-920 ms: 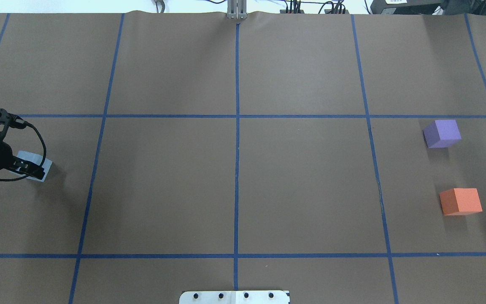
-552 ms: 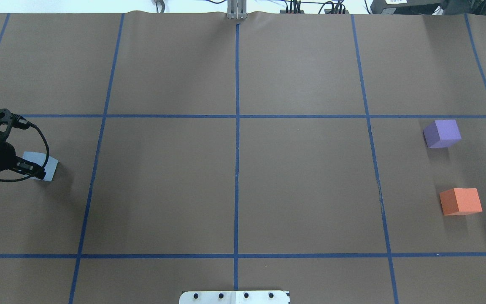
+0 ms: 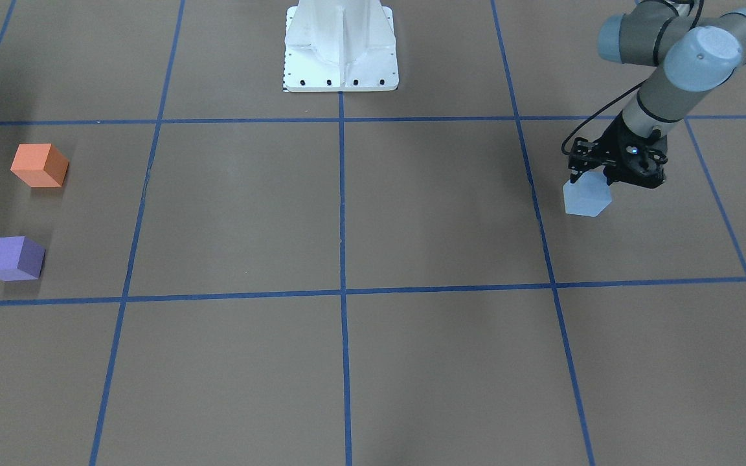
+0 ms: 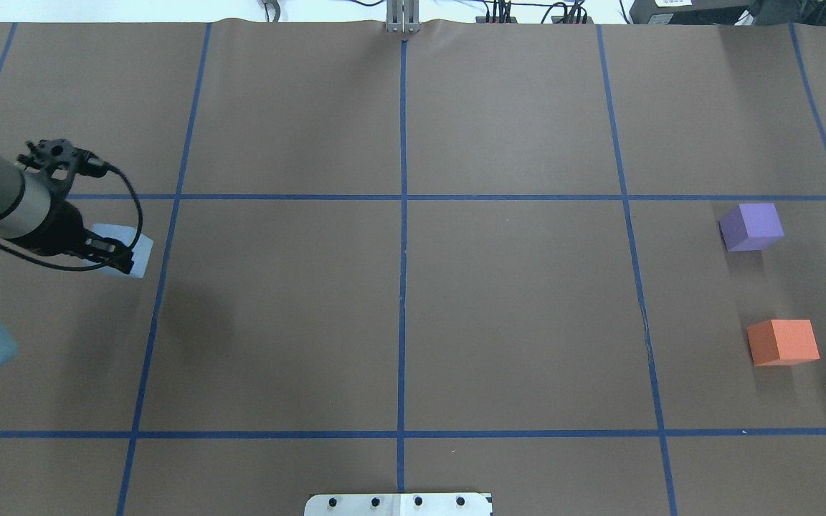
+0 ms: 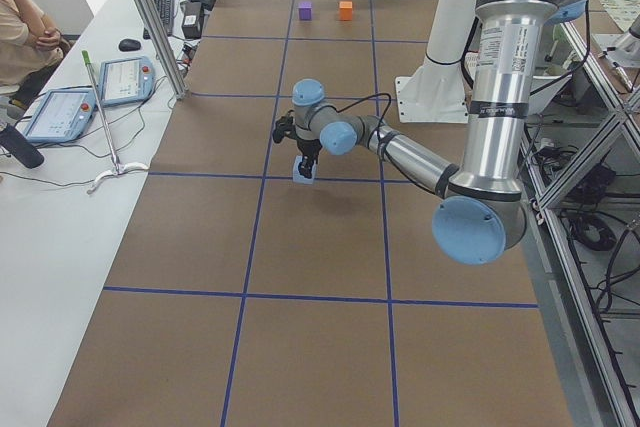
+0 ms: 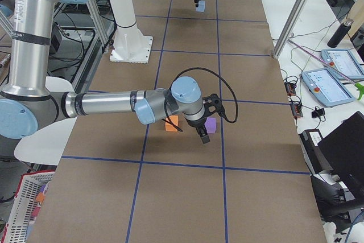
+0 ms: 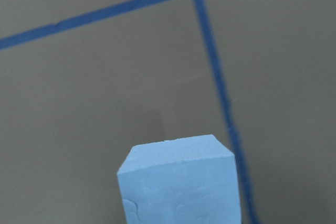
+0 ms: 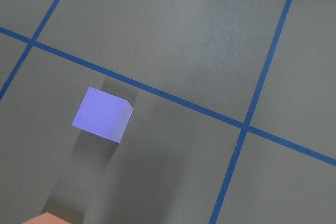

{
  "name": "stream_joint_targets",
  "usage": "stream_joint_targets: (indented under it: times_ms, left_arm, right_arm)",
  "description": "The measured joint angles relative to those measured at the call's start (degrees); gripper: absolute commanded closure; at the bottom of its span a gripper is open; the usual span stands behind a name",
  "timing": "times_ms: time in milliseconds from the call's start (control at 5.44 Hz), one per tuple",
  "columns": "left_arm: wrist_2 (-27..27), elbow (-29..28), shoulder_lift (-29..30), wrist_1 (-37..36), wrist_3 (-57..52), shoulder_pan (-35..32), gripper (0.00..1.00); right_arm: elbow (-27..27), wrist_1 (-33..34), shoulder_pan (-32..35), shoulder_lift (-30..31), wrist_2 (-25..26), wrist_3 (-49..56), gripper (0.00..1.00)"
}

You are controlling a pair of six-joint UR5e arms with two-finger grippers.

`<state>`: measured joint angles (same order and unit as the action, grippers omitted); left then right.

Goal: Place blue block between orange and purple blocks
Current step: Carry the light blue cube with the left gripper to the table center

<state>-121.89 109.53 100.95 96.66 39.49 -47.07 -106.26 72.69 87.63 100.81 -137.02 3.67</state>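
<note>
My left gripper (image 4: pixel 113 252) is shut on the pale blue block (image 4: pixel 132 247) and holds it above the table at the left side. The block also shows in the front-facing view (image 3: pixel 587 198) under the gripper (image 3: pixel 598 173), and fills the bottom of the left wrist view (image 7: pixel 181 182). The purple block (image 4: pixel 751 226) and the orange block (image 4: pixel 783 342) sit apart at the far right. The right wrist view shows the purple block (image 8: pixel 101 114) and a corner of the orange block (image 8: pixel 47 219). My right gripper (image 6: pixel 202 132) hovers by these two blocks; I cannot tell if it is open.
The table is brown paper with a blue tape grid. The white robot pedestal (image 3: pixel 340 45) stands at the middle of the near edge. A person (image 5: pixel 25 32) and tablets (image 5: pixel 122 79) are at a side desk beyond the table.
My left arm has carried the blue block away from the left edge, rightward and farther from the robot. The purple and orange blocks have not moved.
</note>
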Motion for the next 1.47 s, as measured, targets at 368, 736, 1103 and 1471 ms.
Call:
stream_joint_targets:
  times_ms: [368,736,1103,1471]
  left_arm:
    - [0.4,-4.3,17.1,-9.6,10.5,8.0,0.97]
    - [3.0,-15.2,31.6,-10.3,19.9,16.8,0.8]
    - [5.4,-23.1,37.9,-7.3,22.8,19.9,0.09]
    - [7.4,-25.1,38.8,-5.9,23.3,20.1,0.0]
  right_arm:
    - [0.0,0.0,0.0,0.0,0.0,-0.1,0.0]
    - [0.0,0.1,0.0,0.0,0.0,-0.1,0.0]
    - [0.0,0.1,0.0,0.0,-0.1,-0.2,0.0]
    - [0.0,0.1,0.0,0.0,-0.1,-0.3,0.0]
